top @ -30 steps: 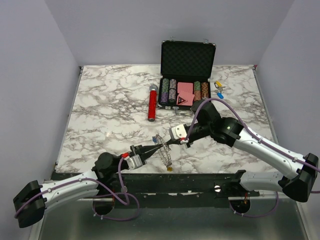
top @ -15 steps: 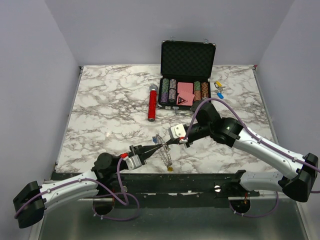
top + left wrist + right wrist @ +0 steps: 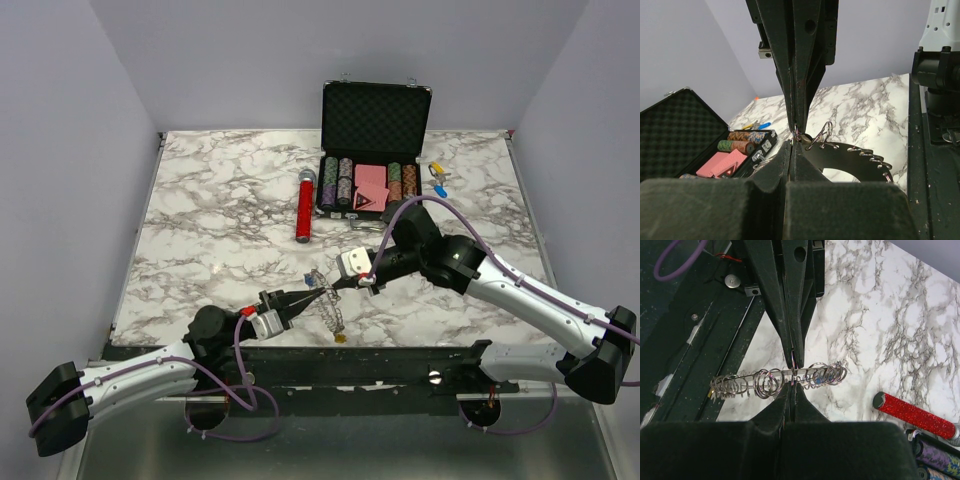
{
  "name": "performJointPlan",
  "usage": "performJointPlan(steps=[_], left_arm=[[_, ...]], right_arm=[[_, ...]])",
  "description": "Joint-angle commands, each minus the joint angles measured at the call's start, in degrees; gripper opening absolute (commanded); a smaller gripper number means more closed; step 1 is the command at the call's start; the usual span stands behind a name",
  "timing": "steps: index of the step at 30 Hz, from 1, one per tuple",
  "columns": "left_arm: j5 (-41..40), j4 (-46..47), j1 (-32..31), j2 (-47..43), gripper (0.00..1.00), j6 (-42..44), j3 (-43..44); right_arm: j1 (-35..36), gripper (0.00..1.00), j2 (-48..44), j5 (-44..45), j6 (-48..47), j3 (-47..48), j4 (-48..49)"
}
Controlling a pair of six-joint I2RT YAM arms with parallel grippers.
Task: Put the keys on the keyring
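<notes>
Above the table [image 3: 200,220], the keyring [image 3: 335,312] is clamped by left gripper [image 3: 319,291] and right gripper [image 3: 328,287]; it should be held steady, untwisted.

- White, grey-veined marble table [image 3: 200,230].
- Open black case of poker chips [image 3: 376,115], middle of the far edge.
- Red cylinder [image 3: 304,208] just left of it.
- Small keys [image 3: 437,178], yellow and blue tags, near the far right corner.

whitish arms [image 3: 530,297], black joints [image 3: 455,262], apparently purple cables [image 3: 238,362]
</notes>
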Motion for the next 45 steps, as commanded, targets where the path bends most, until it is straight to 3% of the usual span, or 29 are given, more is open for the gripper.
performJointPlan(steps=[1, 28, 45], left_arm=[[1.76, 3.55, 0.10, 0.27, 0.00, -0.66, -2.15], [1.85, 4.17, 0.10, 1.59, 0.00, -1.18, -1.88], [-1.32, 0.39, 0.18, -0.25, 0.00, -4.61, -0.57]], right_arm=[[0.46, 0.00, 0.48, -1.07, 0.40, 0.01, 1.70], [0.46, 0.00, 0.57, -3.98, 0.40, 0.10, 1.18], [0.54, 0.00, 0.22, -1.60, -4.70, -0.96, -1.37]])
